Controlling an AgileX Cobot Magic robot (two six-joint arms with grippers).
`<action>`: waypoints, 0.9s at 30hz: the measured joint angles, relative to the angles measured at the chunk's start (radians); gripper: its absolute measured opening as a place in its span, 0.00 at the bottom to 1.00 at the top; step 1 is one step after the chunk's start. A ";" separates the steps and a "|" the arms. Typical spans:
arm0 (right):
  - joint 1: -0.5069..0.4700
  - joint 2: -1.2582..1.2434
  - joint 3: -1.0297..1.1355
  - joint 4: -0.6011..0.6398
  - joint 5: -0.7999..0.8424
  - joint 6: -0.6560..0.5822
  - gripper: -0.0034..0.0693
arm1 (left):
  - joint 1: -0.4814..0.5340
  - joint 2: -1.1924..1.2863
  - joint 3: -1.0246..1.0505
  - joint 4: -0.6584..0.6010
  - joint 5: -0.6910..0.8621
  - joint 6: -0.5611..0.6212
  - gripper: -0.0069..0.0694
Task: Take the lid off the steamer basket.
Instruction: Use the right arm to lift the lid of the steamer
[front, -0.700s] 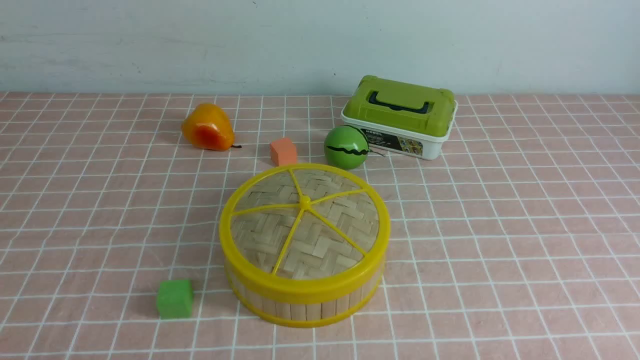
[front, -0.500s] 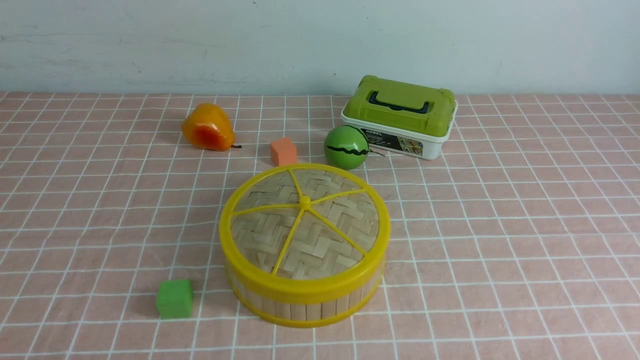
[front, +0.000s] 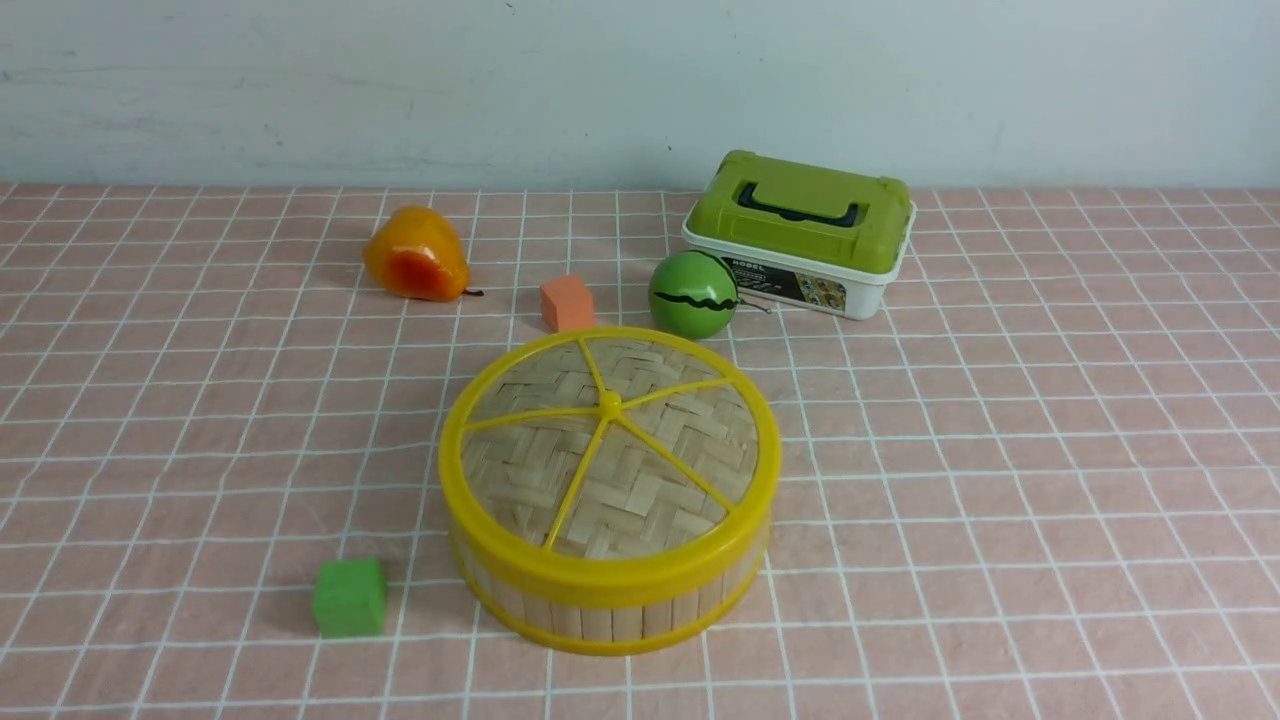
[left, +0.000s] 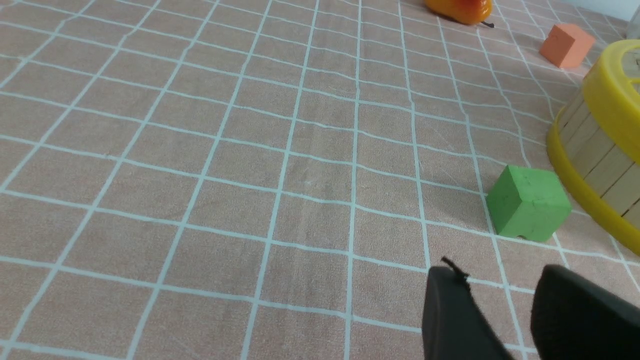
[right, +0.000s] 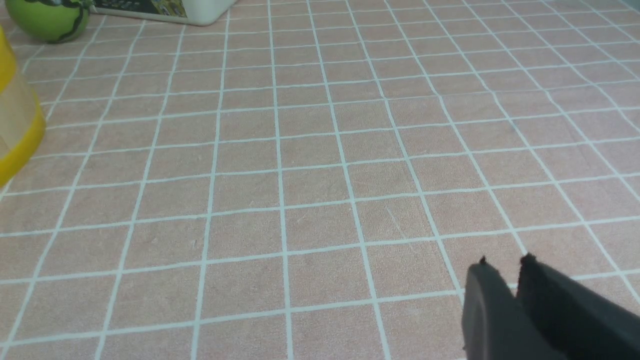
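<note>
Lid (front: 610, 450), mid-frame atop basket (front: 600, 615): looks light, stiff, slick-rimmed; probably best gripped at yellow rim edge; left gripper (left: 497, 272) slightly parted, right gripper (right: 505, 262) nearly closed, both empty.

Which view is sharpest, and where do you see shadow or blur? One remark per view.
Front view: sharp, evenly lit; soft shadow left of the steamer basket. Left wrist view: green cube crisp, left gripper dark, soft-edged. Right wrist view: basket's edge blurred.

Left pincer (left: 497, 272) and right pincer (right: 505, 264) have 2 black tapered fingers (left: 450, 320) each.
</note>
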 joint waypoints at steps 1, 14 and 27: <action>0.000 0.000 0.000 0.000 0.000 0.000 0.14 | 0.000 0.000 0.000 0.000 0.000 0.000 0.40; 0.000 0.000 0.000 0.148 0.000 0.129 0.16 | 0.000 0.000 0.000 0.000 0.000 0.000 0.40; 0.000 0.000 0.007 0.735 0.015 0.469 0.18 | 0.000 0.000 0.000 0.000 0.000 0.000 0.40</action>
